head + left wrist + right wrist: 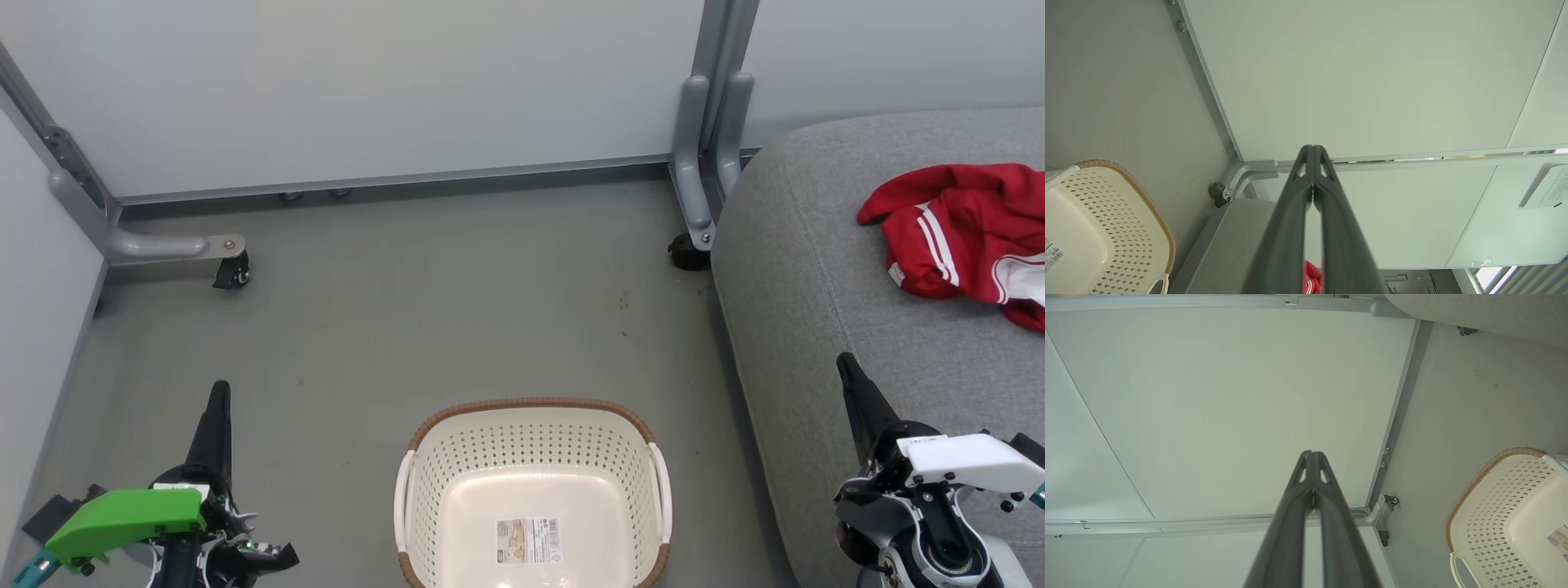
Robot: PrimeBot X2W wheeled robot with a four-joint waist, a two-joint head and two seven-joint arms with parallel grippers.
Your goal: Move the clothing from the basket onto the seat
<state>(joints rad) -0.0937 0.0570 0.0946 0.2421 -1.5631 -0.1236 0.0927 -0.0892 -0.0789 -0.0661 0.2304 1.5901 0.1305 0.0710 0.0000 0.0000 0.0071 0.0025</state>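
Note:
The cream basket with its brown rim stands on the floor at the bottom middle, and I see nothing inside it but a sticker label. Red clothing with white stripes lies crumpled on the grey seat at the right. My left gripper is at the lower left, shut on nothing, left of the basket. My right gripper is at the lower right, shut and empty, over the seat's front edge. The left wrist view shows the basket, the seat and a sliver of clothing.
Pale partition panels close off the back and left, standing on grey metal feet with castors. Another grey post and castor sit beside the seat's corner. Grey floor stretches between the panels and the basket.

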